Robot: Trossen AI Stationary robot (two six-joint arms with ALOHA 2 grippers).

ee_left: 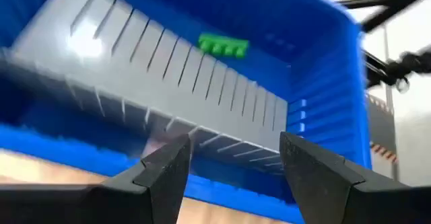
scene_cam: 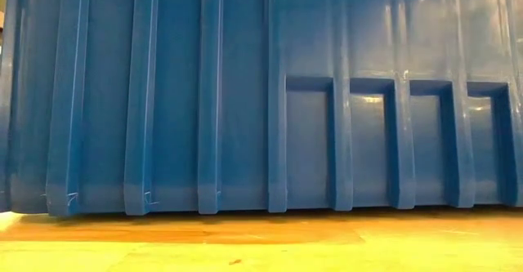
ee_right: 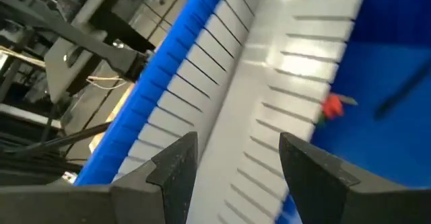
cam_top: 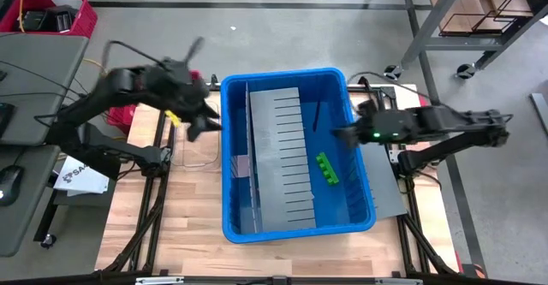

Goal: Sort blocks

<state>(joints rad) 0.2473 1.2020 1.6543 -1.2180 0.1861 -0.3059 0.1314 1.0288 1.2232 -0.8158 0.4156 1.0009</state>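
A large blue bin (cam_top: 282,74) stands mid-table and fills the low view with its wall (scene_cam: 245,100). Slotted grey divider panels (cam_top: 282,148) lean inside it. A green block (cam_top: 326,168) lies on the bin's floor to the right of the panels, and shows in the left wrist view too (ee_left: 223,46). A small red-orange block (ee_right: 332,106) sits at a panel's edge. My left gripper (cam_top: 201,122) hovers open just outside the bin's left rim, its fingers empty (ee_left: 232,163). My right gripper (cam_top: 347,133) hangs open over the bin's right part, also empty (ee_right: 236,163).
The bin rests on a wooden table top (cam_top: 197,208). A red crate (cam_top: 47,15) and a grey desk with a mouse (cam_top: 8,182) lie to the left. A metal rack (cam_top: 479,11) stands at the far right. A grey sheet (cam_top: 390,195) lies right of the bin.
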